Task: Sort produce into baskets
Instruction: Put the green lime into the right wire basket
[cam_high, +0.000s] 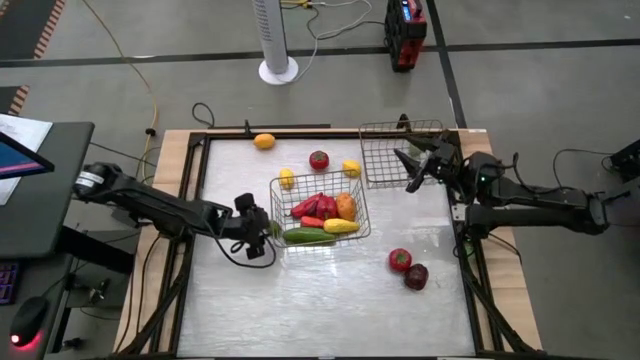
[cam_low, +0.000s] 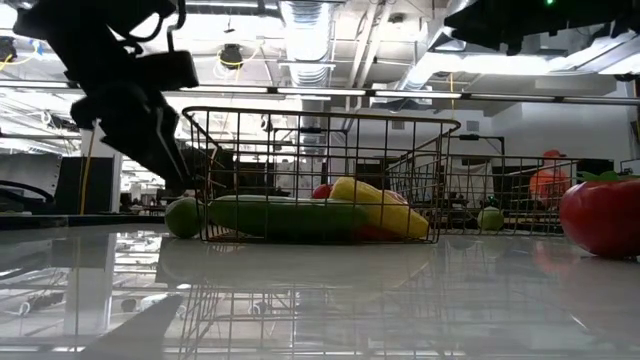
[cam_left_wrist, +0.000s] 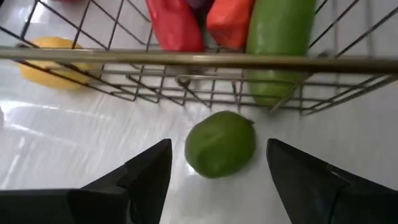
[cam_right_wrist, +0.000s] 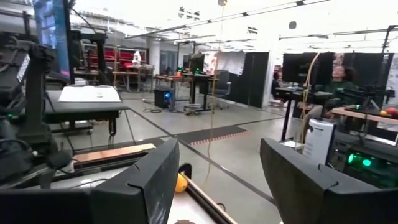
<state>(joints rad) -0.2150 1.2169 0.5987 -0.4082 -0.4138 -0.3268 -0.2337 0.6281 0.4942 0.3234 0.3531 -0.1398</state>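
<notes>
A wire basket (cam_high: 318, 210) stands mid-table and holds red peppers, an orange piece, a yellow piece and a green cucumber (cam_high: 308, 236). A small green round piece (cam_left_wrist: 221, 144) rests on the table just outside the basket's near-left corner; it also shows in the low view (cam_low: 184, 217). My left gripper (cam_left_wrist: 217, 174) is open, with one finger on either side of the green piece and apart from it. A second basket (cam_high: 400, 152) with a green piece in it stands at the far right. My right gripper (cam_high: 415, 165) is open and empty, raised beside that basket.
Loose pieces lie on the table: an orange-yellow one (cam_high: 264, 141) at the far edge, a red one (cam_high: 318, 159), two yellow ones (cam_high: 351, 168) (cam_high: 287, 179), and a red one (cam_high: 400, 260) and a dark-purple one (cam_high: 416, 277) at the near right.
</notes>
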